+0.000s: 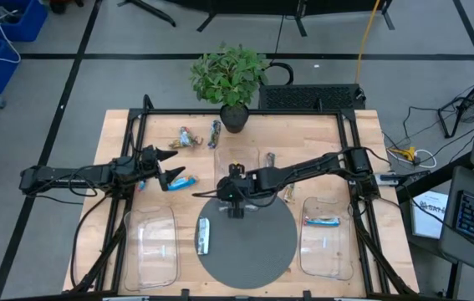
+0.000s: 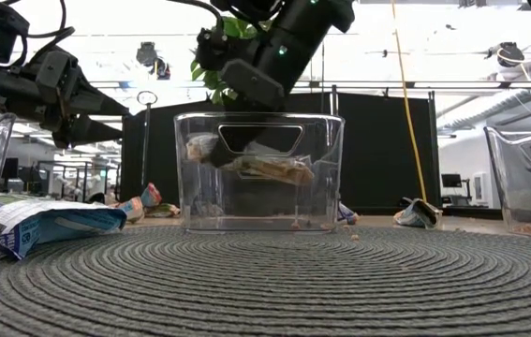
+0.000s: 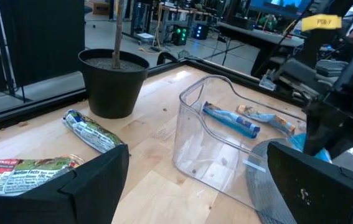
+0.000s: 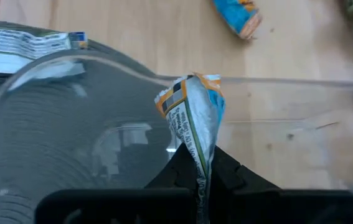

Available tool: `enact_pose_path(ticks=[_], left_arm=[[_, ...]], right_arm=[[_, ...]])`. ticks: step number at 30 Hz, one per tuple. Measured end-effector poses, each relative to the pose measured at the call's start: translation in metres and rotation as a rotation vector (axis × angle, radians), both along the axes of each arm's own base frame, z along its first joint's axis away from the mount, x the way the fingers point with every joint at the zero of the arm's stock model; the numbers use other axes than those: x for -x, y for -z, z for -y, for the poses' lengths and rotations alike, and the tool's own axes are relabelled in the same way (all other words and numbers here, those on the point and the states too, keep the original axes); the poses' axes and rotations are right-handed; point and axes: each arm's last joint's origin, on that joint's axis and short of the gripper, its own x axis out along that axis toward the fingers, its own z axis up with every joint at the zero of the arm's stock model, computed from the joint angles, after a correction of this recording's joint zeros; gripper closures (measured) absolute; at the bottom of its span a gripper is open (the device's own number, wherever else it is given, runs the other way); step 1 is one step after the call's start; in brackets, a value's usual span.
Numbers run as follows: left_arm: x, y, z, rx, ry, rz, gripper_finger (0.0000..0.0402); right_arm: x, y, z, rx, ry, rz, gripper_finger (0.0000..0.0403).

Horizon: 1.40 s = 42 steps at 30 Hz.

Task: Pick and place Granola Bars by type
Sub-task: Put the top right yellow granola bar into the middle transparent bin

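The left gripper (image 1: 170,164) hovers spread over the table's left side near 1 blue granola bar (image 1: 180,181); at centre, the right gripper (image 1: 235,199) pinches a silver-blue bar (image 4: 196,121) above the clear tray.

We've got open wood between the left gripper (image 1: 172,166) and the potted plant (image 1: 231,79); loose bars (image 1: 190,138) clutter it; the clear tray (image 3: 226,149) and right arm (image 1: 303,170) block the middle.

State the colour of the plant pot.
Black pot, clearest in the left wrist view.
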Motion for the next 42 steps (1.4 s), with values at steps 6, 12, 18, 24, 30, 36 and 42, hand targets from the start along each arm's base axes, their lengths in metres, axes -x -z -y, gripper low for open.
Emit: enact_pose_path(ticks=[6, 12, 18, 24, 30, 36, 42], left_arm=[[0.0, 0.0, 0.0, 0.0, -0.001, 0.0, 0.0023], [0.0, 0.0, 0.0, 0.0, 0.0, 0.0, 0.0023], [0.0, 0.0, 0.0, 0.0, 0.0, 0.0, 0.0023], [0.0, 0.0, 0.0, 0.0, 0.0, 0.0, 0.0023], [0.0, 0.0, 0.0, 0.0, 0.0, 0.0, 0.0023], [0.0, 0.0, 0.0, 0.0, 0.0, 0.0, 0.0023], [0.0, 0.0, 0.0, 0.0, 0.0, 0.0, 0.0023]], right_arm=[[0.004, 0.012, 0.0, -0.007, 0.012, 0.001, 0.0402], [0.009, 0.022, 0.0, -0.029, 0.011, -0.032, 0.0402], [0.007, 0.02, 0.001, -0.021, -0.004, -0.011, 0.039], [0.007, 0.019, 0.003, -0.018, -0.006, -0.001, 0.0382], [0.007, 0.019, 0.003, -0.004, -0.023, -0.006, 0.0345], [0.01, 0.015, 0.004, 0.024, -0.01, -0.015, 0.0278], [0.015, -0.005, 0.008, 0.132, -0.026, 0.013, 0.0215]])
